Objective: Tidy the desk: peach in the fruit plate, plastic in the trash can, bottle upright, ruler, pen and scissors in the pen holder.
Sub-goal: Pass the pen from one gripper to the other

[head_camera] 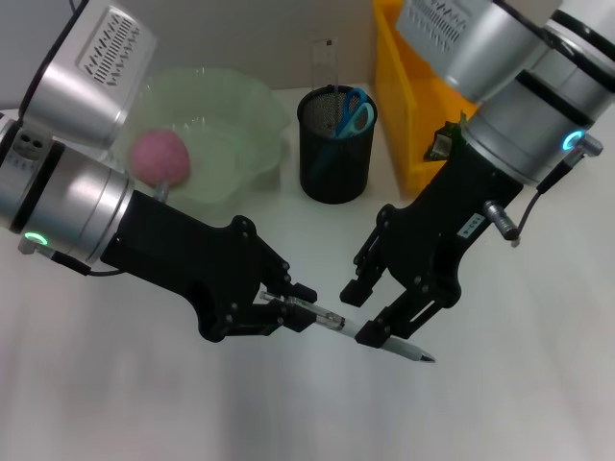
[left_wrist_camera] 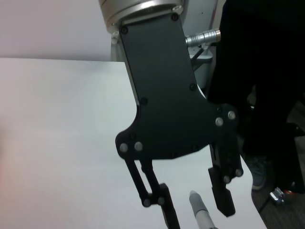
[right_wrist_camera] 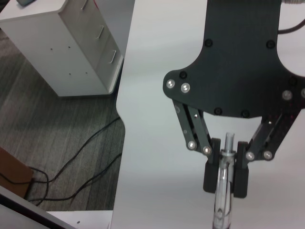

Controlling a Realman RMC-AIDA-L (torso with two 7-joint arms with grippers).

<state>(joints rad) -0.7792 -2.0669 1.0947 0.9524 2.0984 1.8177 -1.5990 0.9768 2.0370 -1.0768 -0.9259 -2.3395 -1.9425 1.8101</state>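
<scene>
White-barrelled, the pen (head_camera: 370, 335) lay level at lower centre, clenched at one end by the left tool (head_camera: 288, 309), presumably for handover. The right tool (head_camera: 382, 312) straddled its other end, released. Behind stood the mesh pen holder (head_camera: 335, 154).

White pen (head_camera: 370, 336) level above desk, peach (head_camera: 159, 157) in plate, scissors (head_camera: 357, 111) in holder

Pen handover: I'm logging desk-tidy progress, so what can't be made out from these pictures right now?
1. Head view: the right gripper, beside the left gripper holding the pen, covers the pen's middle; contact unclear.
2. Head view: the right arm covers the yellow bin's inside.
3. Left wrist view: the picture's edge cuts off the pen's body.
4. Bottle and plastic: in no view.
</scene>
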